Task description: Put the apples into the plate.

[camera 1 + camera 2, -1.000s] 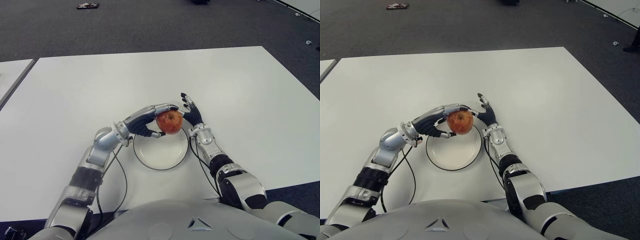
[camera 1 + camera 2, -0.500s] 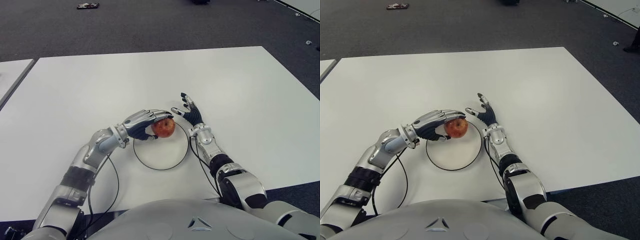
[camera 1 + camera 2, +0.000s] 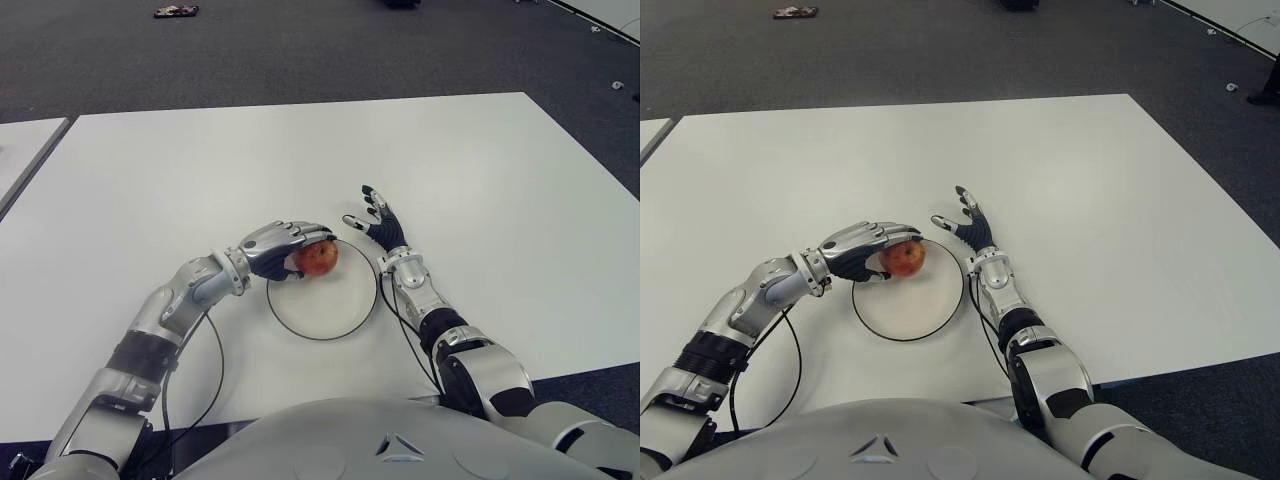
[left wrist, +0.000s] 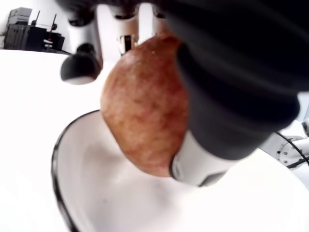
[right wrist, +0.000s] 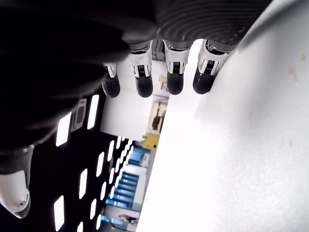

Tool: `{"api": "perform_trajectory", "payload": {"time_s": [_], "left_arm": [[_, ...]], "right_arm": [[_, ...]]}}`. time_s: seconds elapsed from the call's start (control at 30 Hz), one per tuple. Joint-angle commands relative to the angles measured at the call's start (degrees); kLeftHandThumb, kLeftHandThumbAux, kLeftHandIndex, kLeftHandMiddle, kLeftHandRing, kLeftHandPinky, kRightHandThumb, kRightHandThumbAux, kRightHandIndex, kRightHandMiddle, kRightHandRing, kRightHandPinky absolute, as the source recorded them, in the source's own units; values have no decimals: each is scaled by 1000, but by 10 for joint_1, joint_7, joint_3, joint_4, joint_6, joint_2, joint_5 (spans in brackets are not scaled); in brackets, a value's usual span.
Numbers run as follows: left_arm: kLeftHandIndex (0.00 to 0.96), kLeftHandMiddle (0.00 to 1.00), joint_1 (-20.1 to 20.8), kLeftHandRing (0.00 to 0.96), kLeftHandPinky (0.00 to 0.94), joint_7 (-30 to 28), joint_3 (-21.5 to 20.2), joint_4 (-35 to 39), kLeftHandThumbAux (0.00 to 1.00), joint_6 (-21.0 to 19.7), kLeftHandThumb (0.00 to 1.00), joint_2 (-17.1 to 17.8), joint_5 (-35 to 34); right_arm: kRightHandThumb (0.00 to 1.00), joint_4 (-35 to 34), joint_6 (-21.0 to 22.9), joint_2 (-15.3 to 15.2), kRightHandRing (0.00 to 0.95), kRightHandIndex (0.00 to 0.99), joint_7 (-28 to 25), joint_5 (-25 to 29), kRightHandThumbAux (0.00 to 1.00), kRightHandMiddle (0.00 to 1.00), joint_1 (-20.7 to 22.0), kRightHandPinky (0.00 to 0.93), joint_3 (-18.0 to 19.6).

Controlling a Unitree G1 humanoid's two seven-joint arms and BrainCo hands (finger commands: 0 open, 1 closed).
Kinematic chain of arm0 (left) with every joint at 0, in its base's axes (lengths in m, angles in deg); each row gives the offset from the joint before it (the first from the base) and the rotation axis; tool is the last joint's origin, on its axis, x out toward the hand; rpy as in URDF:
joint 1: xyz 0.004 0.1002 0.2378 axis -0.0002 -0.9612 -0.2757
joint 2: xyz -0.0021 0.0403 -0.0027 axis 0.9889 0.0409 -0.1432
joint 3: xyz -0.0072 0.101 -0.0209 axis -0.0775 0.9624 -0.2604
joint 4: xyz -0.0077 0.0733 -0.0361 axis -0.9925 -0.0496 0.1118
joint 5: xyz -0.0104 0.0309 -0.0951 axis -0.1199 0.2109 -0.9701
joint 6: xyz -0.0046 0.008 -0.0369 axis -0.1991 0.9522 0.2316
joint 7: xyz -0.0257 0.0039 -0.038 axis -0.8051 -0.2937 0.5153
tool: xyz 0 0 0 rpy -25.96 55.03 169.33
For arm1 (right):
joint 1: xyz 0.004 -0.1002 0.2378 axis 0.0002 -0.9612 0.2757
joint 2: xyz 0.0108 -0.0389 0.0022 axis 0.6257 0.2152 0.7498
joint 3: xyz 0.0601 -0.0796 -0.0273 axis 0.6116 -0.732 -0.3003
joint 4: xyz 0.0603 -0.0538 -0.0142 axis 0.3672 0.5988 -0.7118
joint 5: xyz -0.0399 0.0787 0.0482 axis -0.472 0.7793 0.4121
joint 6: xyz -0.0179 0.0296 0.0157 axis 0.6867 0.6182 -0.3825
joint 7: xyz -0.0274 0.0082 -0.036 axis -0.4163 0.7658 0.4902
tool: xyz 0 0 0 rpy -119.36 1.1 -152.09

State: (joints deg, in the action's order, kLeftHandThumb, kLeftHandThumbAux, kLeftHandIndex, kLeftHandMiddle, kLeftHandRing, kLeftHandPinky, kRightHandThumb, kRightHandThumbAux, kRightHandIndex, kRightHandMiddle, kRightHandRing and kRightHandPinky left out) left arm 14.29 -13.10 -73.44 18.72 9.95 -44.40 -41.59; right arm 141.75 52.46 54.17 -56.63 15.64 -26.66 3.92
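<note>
the round white plate with a dark rim [image 3: 322, 315] is lying nearest. the red-yellow apple [image 3: 319, 258] is sitting over its far left edge, the left hand [image 3: 275, 248] curling around it (fingers over the top). the right hand [image 3: 380, 225] is hovering just right, fingers spread, holding nothing.

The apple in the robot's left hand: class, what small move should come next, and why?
Probably open the left hand and let go. Its fingers wrap the apple, which the wrist view shows low over the plate, inside its far-left rim. The right hand waits open beside it.
</note>
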Motion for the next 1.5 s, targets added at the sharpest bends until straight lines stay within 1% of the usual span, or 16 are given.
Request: {"api": "perform_trajectory", "payload": {"time_s": [0.03,0.13,0.2,0.33,0.43,0.47,0.5,0.53,0.57,0.6,0.7,0.87,0.93,1.1,1.33,1.5], "left_arm": [[444,833,-2,836,832,-20,3,27,697,-14,745,17,-17],[444,831,-5,834,822,-30,-3,48,697,-18,743,26,-32],[444,829,-7,832,816,-21,-5,54,697,-15,739,28,-29],[444,828,-7,828,806,20,-7,52,696,4,727,28,-10],[440,801,-4,780,748,54,-9,50,694,30,707,33,4],[368,567,-1,531,524,53,-9,55,543,36,578,40,6],[256,363,1,340,335,52,-8,57,411,40,500,45,7],[217,290,2,272,268,52,-8,58,364,43,472,48,8],[159,185,2,174,171,53,-7,58,296,44,432,49,9],[122,118,4,111,109,56,-7,57,253,48,407,49,10],[40,38,4,36,35,53,-8,64,160,57,383,54,0],[6,6,-6,5,5,0,-3,79,89,53,366,69,-84],[3,3,-8,2,2,-35,5,79,78,39,362,71,-137],[0,0,-9,0,0,-91,11,82,64,17,358,73,-214],[0,0,-8,0,0,-148,12,80,61,6,368,68,-295],[0,0,-4,0,0,-177,9,72,76,0,362,66,-326]], "right_arm": [[59,20,26,2,0,0,-13,1,571,0,-16,5,-1],[58,21,29,2,0,0,-13,0,570,0,-15,7,-1],[57,21,29,2,0,0,-12,-1,569,0,-15,8,-1],[58,22,29,2,0,0,-11,-2,566,0,-15,7,-2],[57,22,31,3,0,0,-13,-2,560,0,-14,4,-2],[56,22,31,3,0,0,-14,-1,559,0,-14,3,-2],[55,22,32,3,0,0,-15,-1,561,0,-14,3,-2],[55,21,32,3,0,0,-15,-1,562,0,-14,3,-2],[54,21,32,3,0,0,-15,-1,563,0,-14,2,-2],[53,21,33,3,0,0,-15,-1,564,0,-15,2,-2],[49,20,34,3,0,0,-11,-3,573,0,-15,2,-3],[35,19,30,2,0,0,-5,-7,594,0,-17,0,-5],[30,18,27,1,0,0,-3,-9,600,0,-18,0,-7],[21,18,21,1,0,0,1,-11,611,0,-19,0,-9],[15,17,16,0,0,0,2,-12,623,0,-20,0,-10],[15,16,17,0,0,0,0,-10,625,0,-20,0,-10]]}}
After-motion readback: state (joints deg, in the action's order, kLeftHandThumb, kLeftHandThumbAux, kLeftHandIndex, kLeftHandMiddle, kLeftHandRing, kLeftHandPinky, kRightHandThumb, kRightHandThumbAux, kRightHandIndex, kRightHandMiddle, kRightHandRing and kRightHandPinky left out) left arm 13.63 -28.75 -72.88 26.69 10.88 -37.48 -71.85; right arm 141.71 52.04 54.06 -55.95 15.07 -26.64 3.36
